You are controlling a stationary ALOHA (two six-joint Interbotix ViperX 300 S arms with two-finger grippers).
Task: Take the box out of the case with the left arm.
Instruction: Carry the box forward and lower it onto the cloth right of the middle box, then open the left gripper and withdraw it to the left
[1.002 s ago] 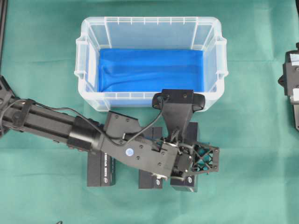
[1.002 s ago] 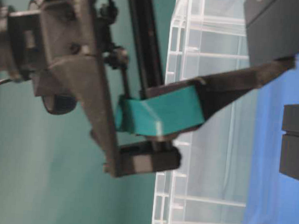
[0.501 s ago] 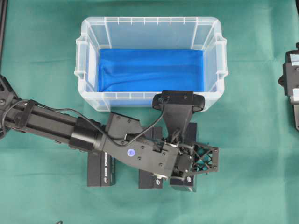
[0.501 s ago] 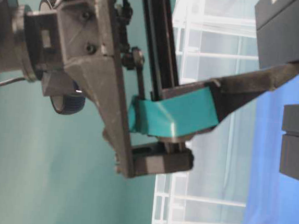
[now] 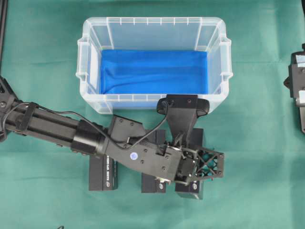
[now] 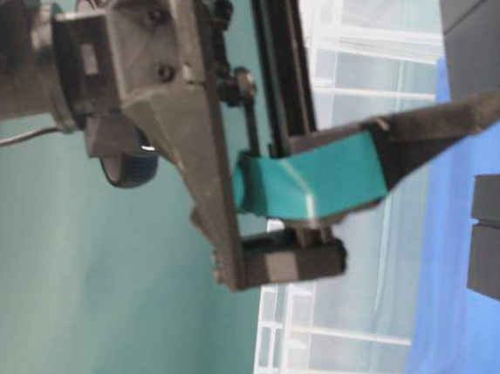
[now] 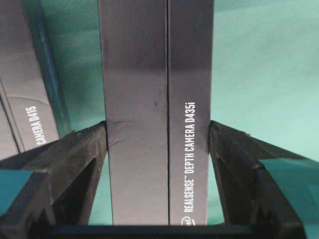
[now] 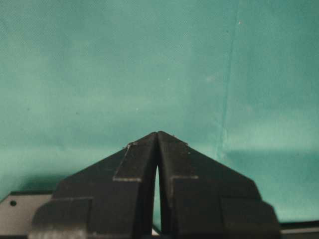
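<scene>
The long black rectangular cardboard box (image 7: 157,114), white-lettered along one side, lies lengthwise toward the clear plastic case (image 5: 153,27), clamped between the left gripper (image 7: 157,149) fingers; the right gripper (image 8: 157,144) fingers are closed.

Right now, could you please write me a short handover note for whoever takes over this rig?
Left gripper: jaws flank the RealSense box, fingers touching its sides.
Right gripper: shut, holding nothing, parked over the green cloth.
The case holds only its blue lining. Three black boxes lie side by side in front of it; the left arm is on the rightmost.
Left to do: let go and withdraw.
</scene>
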